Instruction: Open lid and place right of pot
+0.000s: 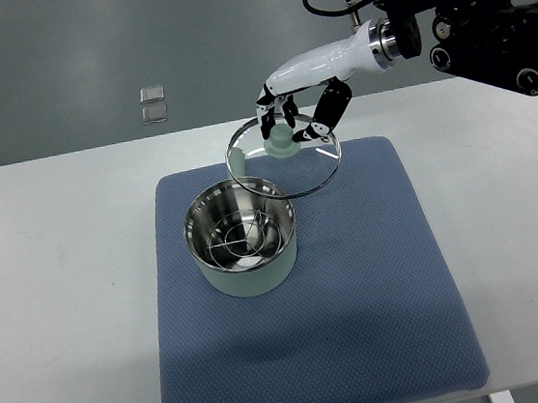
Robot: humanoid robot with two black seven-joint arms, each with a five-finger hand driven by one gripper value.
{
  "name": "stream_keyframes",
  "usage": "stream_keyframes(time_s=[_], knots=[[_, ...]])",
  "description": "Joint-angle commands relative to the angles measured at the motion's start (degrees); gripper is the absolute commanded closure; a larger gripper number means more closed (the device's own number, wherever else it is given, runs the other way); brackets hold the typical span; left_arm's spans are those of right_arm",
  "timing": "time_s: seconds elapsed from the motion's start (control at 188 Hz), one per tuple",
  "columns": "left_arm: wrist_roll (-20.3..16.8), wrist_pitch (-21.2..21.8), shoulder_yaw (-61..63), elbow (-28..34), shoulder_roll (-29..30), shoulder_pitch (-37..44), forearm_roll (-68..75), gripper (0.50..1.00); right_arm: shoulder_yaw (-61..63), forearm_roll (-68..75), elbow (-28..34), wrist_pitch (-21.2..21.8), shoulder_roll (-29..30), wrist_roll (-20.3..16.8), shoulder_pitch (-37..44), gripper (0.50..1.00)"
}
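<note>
R hand (290, 113) grips lid (289, 165) knob, fingers partly hidden | pot (242, 239) open

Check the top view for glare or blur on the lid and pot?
Top view: sharp overall, no motion blur on the right hand holding the lid by its knob. The glass lid is see-through; only its rim reads clearly. Bright reflections inside the steel pot. Soft shadow on the mat in front of the pot.
</note>
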Motion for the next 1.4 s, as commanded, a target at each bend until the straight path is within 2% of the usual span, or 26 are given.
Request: stream_keyframes(time_s=[0.0,0.196,0.541,0.912,0.976,0.997,1.003,1.056,1.061,1.093,1.135,1.172,1.395], knots=[[0.0,-0.1,0.0,0.0,0.0,0.0,0.0,0.500,0.4,0.1,0.0,-0.1,-1.7,0.0,-1.7,0.981],[0.0,0.0,0.0,0.0,0.0,0.0,0.0,0.500,2.5,0.0,0.0,0.0,-4.3,0.0,-4.6,0.979],[0.0,0.0,0.0,0.0,0.0,0.0,0.0,0.500,2.8,0.1,-2.2,-0.5,-4.3,0.0,-8.8,0.975],[0.0,0.0,0.0,0.0,0.0,0.0,0.0,0.500,2.7,0.0,-4.0,-3.1,-3.7,0.6,-14.8,0.961],[0.0,0.0,0.0,0.0,0.0,0.0,0.0,0.500,2.7,0.0,-4.0,-4.3,-3.2,0.5,-15.5,0.908],[0.0,0.0,0.0,0.0,0.0,0.0,0.0,0.500,2.7,0.0,-4.0,-4.8,-3.0,0.5,-15.8,0.873],[0.0,0.0,0.0,0.0,0.0,0.0,0.0,0.500,2.7,0.0,-4.0,-5.1,-3.0,0.5,-16.0,0.845],[0.0,0.0,0.0,0.0,0.0,0.0,0.0,0.500,2.7,0.0,-4.0,-5.1,-3.0,0.5,-16.0,0.844],[0.0,0.0,0.0,0.0,0.0,0.0,0.0,0.500,2.7,0.0,-4.0,-6.5,-2.5,0.3,-16.5,0.705],[0.0,0.0,0.0,0.0,0.0,0.0,0.0,0.500,2.8,0.0,-4.0,-7.2,-2.4,0.3,-16.9,0.650],[0.0,0.0,0.0,0.0,0.0,0.0,0.0,0.500,2.7,0.0,-4.0,-7.6,-2.4,0.0,-17.5,0.607],[0.0,0.0,0.0,0.0,0.0,0.0,0.0,0.500,2.7,0.0,-4.0,-7.6,-2.4,0.0,-18.0,0.587],[0.0,0.0,0.0,0.0,0.0,-0.1,0.0,0.500,6.0,3.2,-4.0,-6.7,-3.5,0.3,-18.3,0.579]])
